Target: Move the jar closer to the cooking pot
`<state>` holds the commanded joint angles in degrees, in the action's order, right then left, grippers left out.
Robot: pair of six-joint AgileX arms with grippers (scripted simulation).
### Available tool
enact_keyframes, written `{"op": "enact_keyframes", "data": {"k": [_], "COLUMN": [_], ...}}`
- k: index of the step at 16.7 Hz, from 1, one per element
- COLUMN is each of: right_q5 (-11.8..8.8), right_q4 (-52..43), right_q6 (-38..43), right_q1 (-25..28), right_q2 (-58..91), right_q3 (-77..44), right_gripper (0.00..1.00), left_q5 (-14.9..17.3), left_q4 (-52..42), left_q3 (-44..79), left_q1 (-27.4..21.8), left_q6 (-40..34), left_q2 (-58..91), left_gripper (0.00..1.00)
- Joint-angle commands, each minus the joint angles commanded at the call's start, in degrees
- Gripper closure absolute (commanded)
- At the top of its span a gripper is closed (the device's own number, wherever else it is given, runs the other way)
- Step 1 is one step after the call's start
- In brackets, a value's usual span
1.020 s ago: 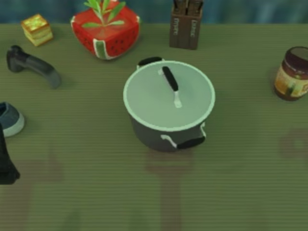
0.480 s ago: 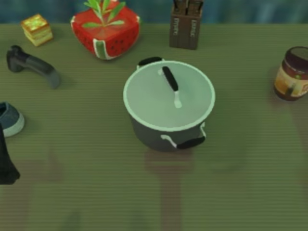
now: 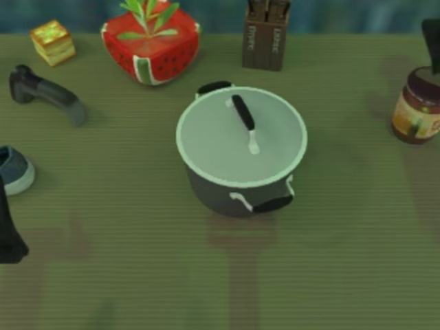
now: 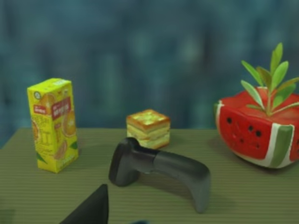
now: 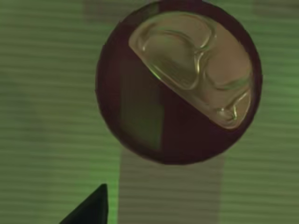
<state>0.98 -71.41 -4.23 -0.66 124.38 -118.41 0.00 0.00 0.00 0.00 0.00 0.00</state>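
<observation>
The jar (image 3: pixel 416 106), dark brown-red with a yellow-orange label, stands at the table's far right edge. The cooking pot (image 3: pixel 240 148), dark grey with a pale green-rimmed lid and a black handle, sits in the middle, well apart from the jar. My right gripper (image 3: pixel 431 42) hovers above the jar, just behind it. In the right wrist view the jar's dark lid (image 5: pixel 177 79) is seen from straight above, with one black fingertip (image 5: pixel 93 207) to its side and nothing held; the gripper is open. My left gripper (image 3: pixel 9 237) is parked at the left edge, open.
A watermelon-patterned planter (image 3: pixel 151 45) and a brown knife block (image 3: pixel 265 38) stand behind the pot. At the left are a sandwich cube (image 3: pixel 52 41), a grey scanner (image 3: pixel 48 93) and a shoe (image 3: pixel 14 170). A yellow juice carton (image 4: pixel 52 123) shows in the left wrist view.
My right gripper has come into the top view at the upper right, above the jar, and its shadow has shifted across the table. Jar, pot and left arm have not moved.
</observation>
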Motion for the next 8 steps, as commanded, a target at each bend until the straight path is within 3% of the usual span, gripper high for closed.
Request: {"op": "enact_keyframes", "data": {"k": [4, 8], "right_q5": [-0.9, -1.2], "right_q4": [-5.0, -6.4], "right_q6": [-1.2, -1.7], "right_q1": [1.2, 1.7], "right_q2": [13.2, 17.1], "right_q3": [-12.7, -16.6], "right_gripper": [0.00, 0.00], "left_q5": [0.0, 0.0], "left_q4": [0.0, 0.0], "left_q3": [0.0, 0.0], "left_q1": [0.0, 0.0], "left_q6": [0.0, 0.0], "left_q2": [0.0, 0.0], "left_gripper": [0.00, 0.00]}}
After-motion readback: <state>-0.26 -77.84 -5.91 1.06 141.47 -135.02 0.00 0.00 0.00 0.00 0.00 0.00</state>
